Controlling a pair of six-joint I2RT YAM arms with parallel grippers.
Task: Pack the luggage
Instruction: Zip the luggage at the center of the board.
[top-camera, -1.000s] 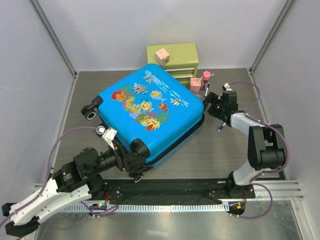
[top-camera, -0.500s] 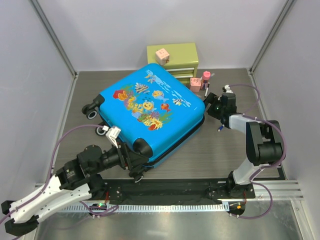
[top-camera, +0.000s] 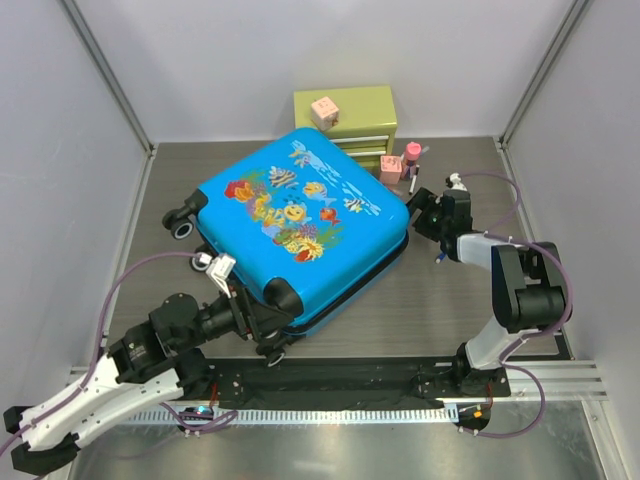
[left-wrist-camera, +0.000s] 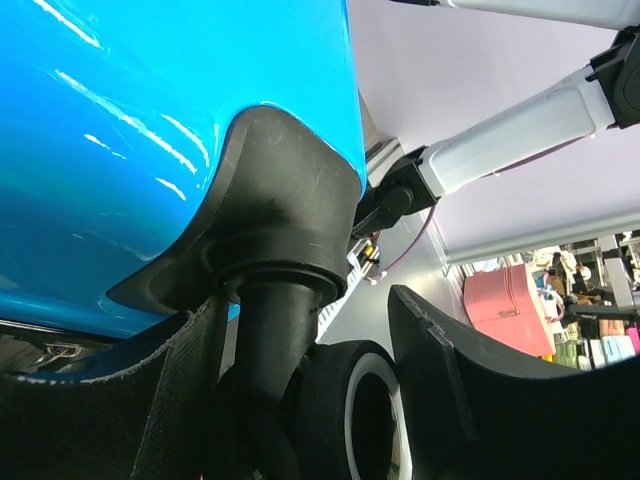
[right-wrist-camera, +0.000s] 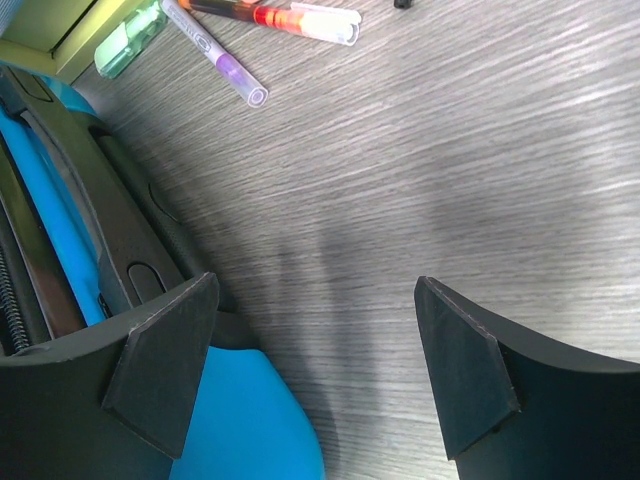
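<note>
My left gripper (left-wrist-camera: 305, 310) clamps a corner wheel (left-wrist-camera: 335, 410) of the luggage (top-camera: 300, 215), and my right gripper (right-wrist-camera: 315, 288) hovers open over the counter (right-wrist-camera: 450, 150). The luggage lies flat mid-counter, print side up, its right corner just beside the right gripper.

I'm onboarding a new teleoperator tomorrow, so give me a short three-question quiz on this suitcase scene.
1. True or false: the blue fish-print suitcase lies open.
2. What sits between the left gripper's fingers? A) a marker B) a suitcase wheel C) nothing
3. What stands on top of the green drawer chest?
Key: 1 false, it is shut. 2 B. 3 a pink cube.
</note>
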